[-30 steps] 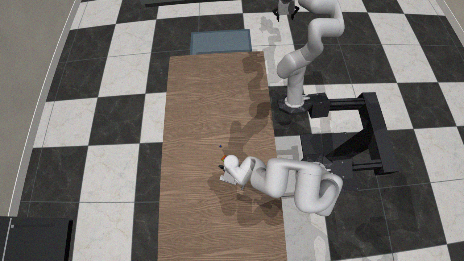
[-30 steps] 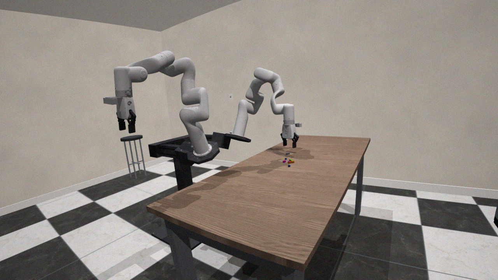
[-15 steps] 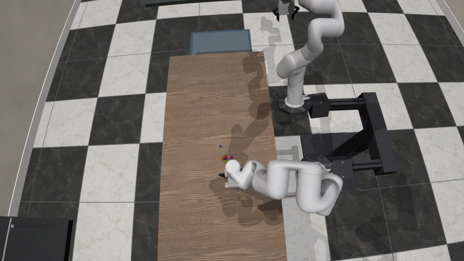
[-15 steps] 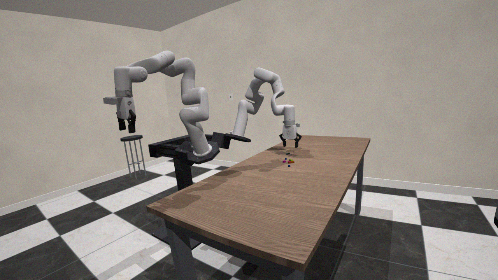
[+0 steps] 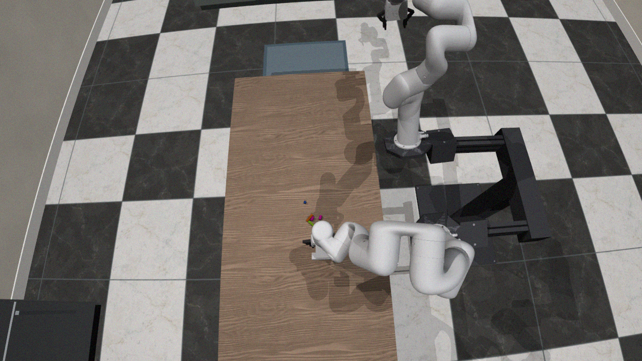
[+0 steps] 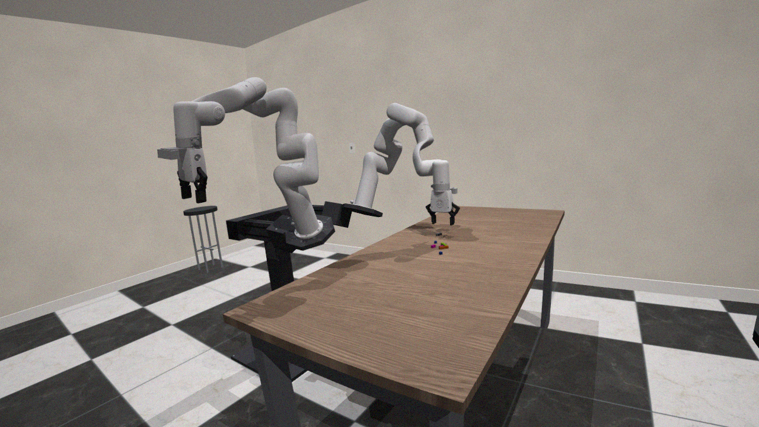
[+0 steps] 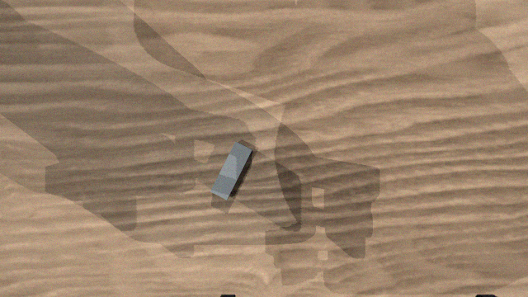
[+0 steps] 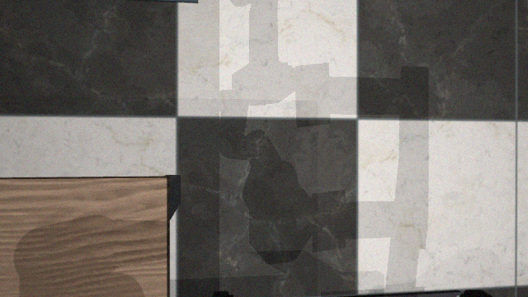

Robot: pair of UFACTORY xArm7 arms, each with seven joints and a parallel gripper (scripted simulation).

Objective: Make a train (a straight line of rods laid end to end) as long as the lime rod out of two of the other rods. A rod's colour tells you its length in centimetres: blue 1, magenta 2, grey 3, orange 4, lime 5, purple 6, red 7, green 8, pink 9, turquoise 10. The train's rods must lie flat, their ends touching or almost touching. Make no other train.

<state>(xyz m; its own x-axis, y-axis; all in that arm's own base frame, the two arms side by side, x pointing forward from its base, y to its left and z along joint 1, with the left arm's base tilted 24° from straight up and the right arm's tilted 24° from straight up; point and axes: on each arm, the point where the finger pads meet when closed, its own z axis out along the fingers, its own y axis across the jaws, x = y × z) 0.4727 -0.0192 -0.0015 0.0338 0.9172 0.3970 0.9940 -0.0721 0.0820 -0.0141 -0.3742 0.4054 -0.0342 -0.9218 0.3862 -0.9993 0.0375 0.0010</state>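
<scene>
Zero trains visible | grey [image 6: 439,233] [image 7: 232,171] lies alone, mid-frame in left wrist view | lime [image 5: 311,223] [image 6: 443,244] sits centre-frame from the top | left hand [image 5: 308,242] [image 6: 443,218] [image 7: 356,295], right hand [image 5: 396,22] [image 6: 193,193] [image 8: 348,294] both spread, empty | picking and joining two rods remain!

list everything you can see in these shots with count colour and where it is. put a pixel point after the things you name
table [image 5: 278,152] [image 6: 403,297]: 1, brown, mid-room
grey rod [image 7: 232,171]: 1, grey, on the table under the left pincer
orange rod [image 6: 443,247]: 1, orange, in the cluster
lime rod [image 5: 311,223]: 1, lime, in the cluster
magenta rods: 2, magenta, one in the cluster, one beside it [image 5: 320,217] [image 6: 433,246]
blue rods: 2, blue, one apart from the cluster [image 5: 305,202] [image 6: 440,253], one behind the magenta [image 6: 435,242]
stool [image 6: 200,210]: 1, dark seat, by the wall
floor tiles: many, black and white
left pincer [image 6: 443,222]: 1, black, open, above the table
right pincer [image 5: 395,26] [image 6: 193,198]: 1, black, open, off the table
arms: 2, white, on a black stand
</scene>
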